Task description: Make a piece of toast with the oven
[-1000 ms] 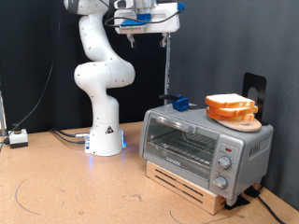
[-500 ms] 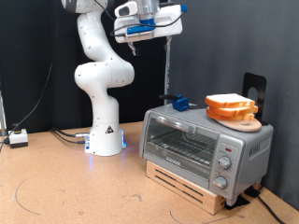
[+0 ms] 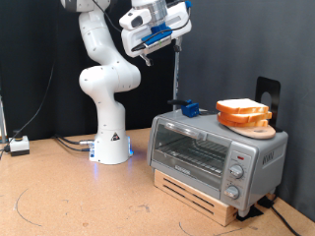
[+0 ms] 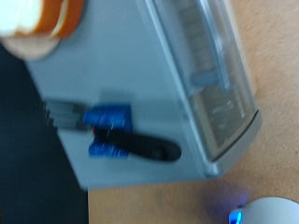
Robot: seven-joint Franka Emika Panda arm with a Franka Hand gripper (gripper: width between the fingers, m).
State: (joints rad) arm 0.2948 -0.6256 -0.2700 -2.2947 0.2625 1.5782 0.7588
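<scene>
The bread (image 3: 243, 108) lies on a board atop the oven (image 3: 217, 155), whose door is closed; the oven stands on wooden slats on the counter (image 3: 59, 197). The tool (image 3: 148, 49) hangs tilted, high above, holding nothing; its fingers are fully open.

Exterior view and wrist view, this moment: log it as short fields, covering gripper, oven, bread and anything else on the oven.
gripper: high in the air near the exterior view's top, nothing visibly held
oven: door closed, on wooden slats
bread: stacked slices on top of the oven, toward the exterior view's right
blue-and-black tool: lying on the oven's top, apart from the bread
</scene>
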